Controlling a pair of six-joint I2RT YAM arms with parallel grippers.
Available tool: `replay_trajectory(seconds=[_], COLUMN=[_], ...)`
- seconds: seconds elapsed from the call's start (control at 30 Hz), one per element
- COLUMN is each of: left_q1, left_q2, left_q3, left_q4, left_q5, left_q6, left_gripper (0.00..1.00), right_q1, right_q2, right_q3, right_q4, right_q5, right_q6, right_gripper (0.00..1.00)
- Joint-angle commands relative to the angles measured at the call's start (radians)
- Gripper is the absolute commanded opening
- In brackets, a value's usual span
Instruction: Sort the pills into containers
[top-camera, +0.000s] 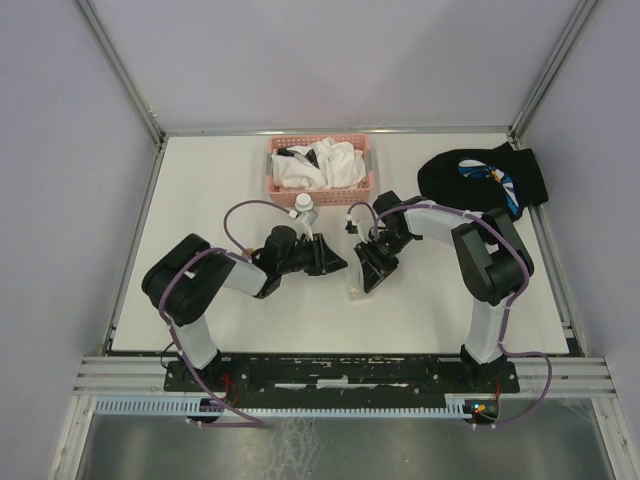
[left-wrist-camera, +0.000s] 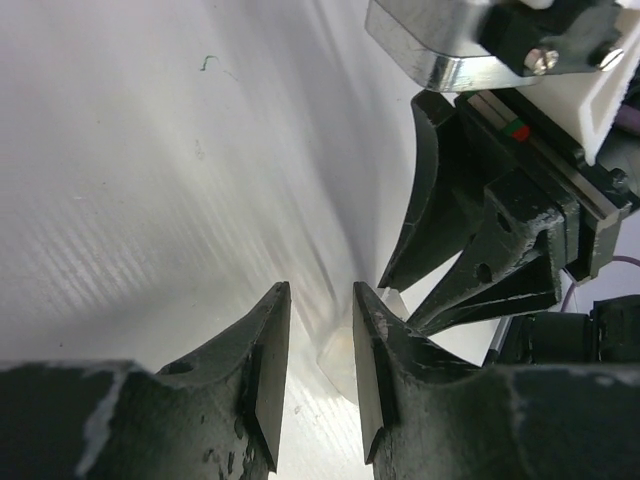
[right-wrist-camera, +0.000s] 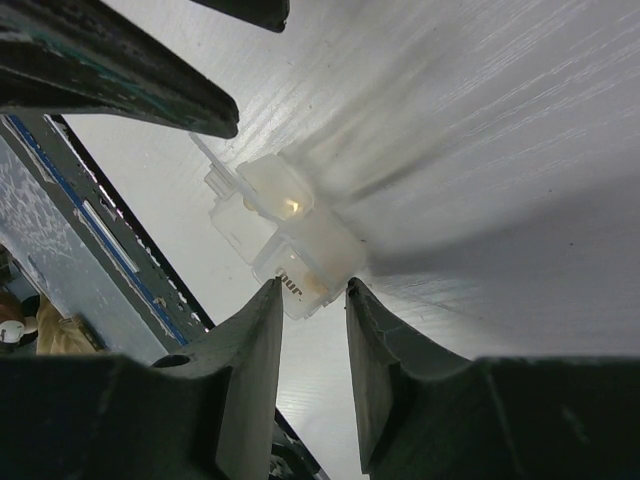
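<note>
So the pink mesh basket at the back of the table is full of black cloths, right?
Not quite. The pink mesh basket at the back of the table is full of white cloths, not black ones. The top external view shows it.

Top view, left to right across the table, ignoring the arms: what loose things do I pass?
Small white-capped bottle, clear box, black cloth. The pink basket overlaps the first two, so omitted.
</note>
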Motion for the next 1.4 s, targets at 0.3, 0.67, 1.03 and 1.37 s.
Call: replay_trajectory(seconds=[0.3, 0.67, 1.03, 1.37], left_q1=[-0.005, -0.021, -0.036, -0.091], left_q2=[0.032, 0.018, -0.021, -0.034], left_q3=[0.037, -0.004, -0.041, -0.021], left_q4=[0.035, 0.116, 0.136, 0.079], left_q5=[0.006, 0.087, 0.124, 0.145], left_q6=[0.034, 0.015, 0.031, 0.068], left_gripper=[0.31, 0.29, 0.28, 0.28], right_q1=[0.005, 0.006, 0.005, 0.005], right_q2=[0.016, 0.026, 0.03, 0.032], right_q3=[0.037, 0.047, 0.048, 0.052], right_q4=[0.012, 0.004, 0.005, 0.001], right_q5=[0.032, 0.029, 0.032, 0.036], right_q6=[0.001, 0.013, 0.025, 0.026], right_gripper=[0.38, 0.38, 0.39, 0.38])
